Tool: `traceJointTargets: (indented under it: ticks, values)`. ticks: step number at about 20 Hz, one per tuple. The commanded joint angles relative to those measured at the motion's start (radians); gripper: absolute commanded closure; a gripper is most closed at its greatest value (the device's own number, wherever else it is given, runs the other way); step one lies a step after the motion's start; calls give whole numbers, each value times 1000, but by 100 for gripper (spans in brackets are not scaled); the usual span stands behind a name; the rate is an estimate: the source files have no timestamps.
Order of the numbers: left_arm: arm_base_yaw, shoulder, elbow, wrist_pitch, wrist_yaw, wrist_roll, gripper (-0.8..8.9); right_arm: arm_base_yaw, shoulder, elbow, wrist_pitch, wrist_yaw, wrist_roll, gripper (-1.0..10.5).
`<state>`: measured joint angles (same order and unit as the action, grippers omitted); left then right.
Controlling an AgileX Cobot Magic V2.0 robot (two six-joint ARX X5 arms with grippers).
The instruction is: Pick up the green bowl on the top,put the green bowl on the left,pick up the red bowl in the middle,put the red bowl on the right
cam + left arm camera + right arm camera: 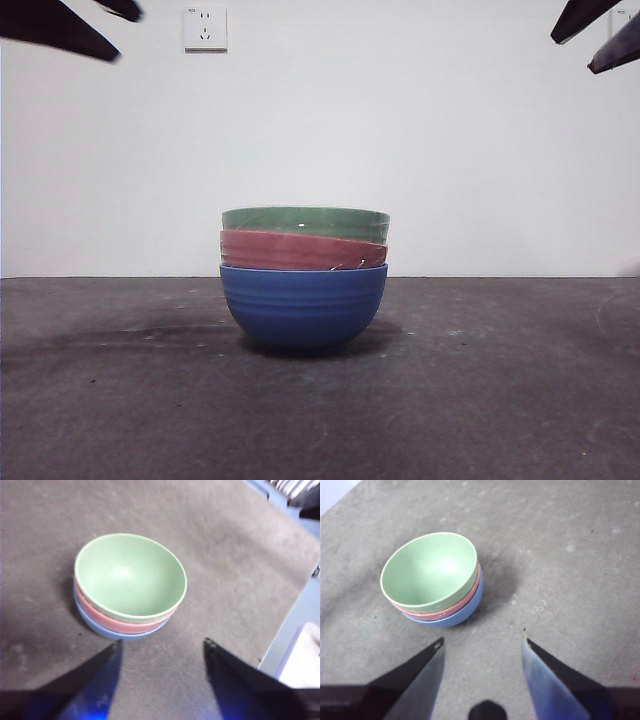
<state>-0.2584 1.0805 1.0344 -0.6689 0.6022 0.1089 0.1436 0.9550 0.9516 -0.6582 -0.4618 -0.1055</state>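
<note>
Stack: three ribbed bowls nested one inside another, standing upright at the centre of the front view, a little below the middle of the frame, on the dark grey table (500, 400).
Green bowl: the green bowl (305, 223) sits on top of the stack; only its rim band shows from the front, and both wrist views look down into its pale, glossy, empty inside.
Red bowl: the red bowl (300, 251) lies in the middle, nested under the green one and inside the blue one; a few small white scuffs show near its lower right edge in the front view.
Blue bowl: the blue bowl (303, 306) is at the bottom, resting on the table with a soft shadow beneath it.
Left gripper: the left gripper (162, 647) hangs above the table, its two black jaws spread wide, holding nothing; the stack lies beyond the tips, apart from them.
Right gripper: the right gripper (482, 645) is likewise spread wide and holds nothing, with the stack beyond its jaw tips and clear of them.
Arms in front view: only dark tips at the upper left and upper right corners, well above the bowls.
Background: a white wall with a wall socket (205, 28) in the upper left of the front view.
</note>
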Motion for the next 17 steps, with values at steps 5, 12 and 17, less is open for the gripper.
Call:
traceJointTargets:
  ticks: [5, 12, 17]
  values:
    - [-244, 267, 235, -42, -116, 58, 469, 3, 32, 3, 6, -5, -4, 691]
    - [-387, 587, 499, -187, -329, 181, 471, 3, 40, 3, 6, -5, -5, 694]
    - [-426, 708, 506, -191, -420, 235, 471, 3, 40, 3, 6, -4, -5, 694]
